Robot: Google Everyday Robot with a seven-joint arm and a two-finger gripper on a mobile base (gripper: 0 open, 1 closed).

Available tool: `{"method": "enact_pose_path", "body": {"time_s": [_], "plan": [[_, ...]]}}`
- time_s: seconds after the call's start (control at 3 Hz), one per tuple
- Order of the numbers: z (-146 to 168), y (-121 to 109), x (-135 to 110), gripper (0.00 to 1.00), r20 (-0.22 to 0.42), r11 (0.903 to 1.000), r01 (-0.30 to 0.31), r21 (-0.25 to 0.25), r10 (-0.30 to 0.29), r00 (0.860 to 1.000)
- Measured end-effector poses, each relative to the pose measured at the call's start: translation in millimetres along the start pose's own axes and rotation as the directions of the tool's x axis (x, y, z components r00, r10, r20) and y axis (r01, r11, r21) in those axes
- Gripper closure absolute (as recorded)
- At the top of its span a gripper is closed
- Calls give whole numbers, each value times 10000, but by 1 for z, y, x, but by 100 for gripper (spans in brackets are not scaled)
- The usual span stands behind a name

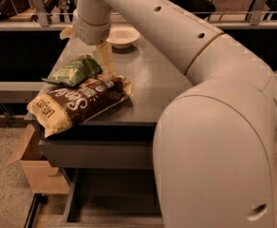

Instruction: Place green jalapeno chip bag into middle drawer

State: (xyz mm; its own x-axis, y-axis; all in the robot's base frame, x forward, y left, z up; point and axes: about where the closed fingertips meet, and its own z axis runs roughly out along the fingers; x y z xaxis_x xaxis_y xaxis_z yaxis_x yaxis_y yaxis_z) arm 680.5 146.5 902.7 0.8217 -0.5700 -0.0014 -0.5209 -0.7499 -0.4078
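Observation:
The green jalapeno chip bag lies on the grey cabinet top, at its left edge. Its lower side rests against a larger brown-and-yellow chip bag. My gripper hangs down from the wrist at the green bag's right end, just above the cabinet top and very close to the bag. The middle drawer is pulled out at the bottom of the view, below the cabinet front. Its dark floor shows, and my arm hides its right part.
A white bowl stands at the back of the cabinet top. An open cardboard box sits on the floor to the left of the drawer. My large arm fills the right side. A railing runs behind.

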Motion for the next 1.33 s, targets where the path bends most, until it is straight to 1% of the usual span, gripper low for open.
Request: {"method": "enact_pose_path", "body": {"time_s": [0.33, 0.67, 1.0, 1.33], "plan": [[0, 0, 0, 0, 1, 10000, 2, 1, -2, 10000], [-14, -6, -3, 0, 38, 9993, 221, 294, -222, 9997], [-25, -16, -8, 0, -49, 9976, 522, 457, -520, 9986], [-24, -25, -12, 0, -65, 9960, 742, 489, -740, 9972]]}}
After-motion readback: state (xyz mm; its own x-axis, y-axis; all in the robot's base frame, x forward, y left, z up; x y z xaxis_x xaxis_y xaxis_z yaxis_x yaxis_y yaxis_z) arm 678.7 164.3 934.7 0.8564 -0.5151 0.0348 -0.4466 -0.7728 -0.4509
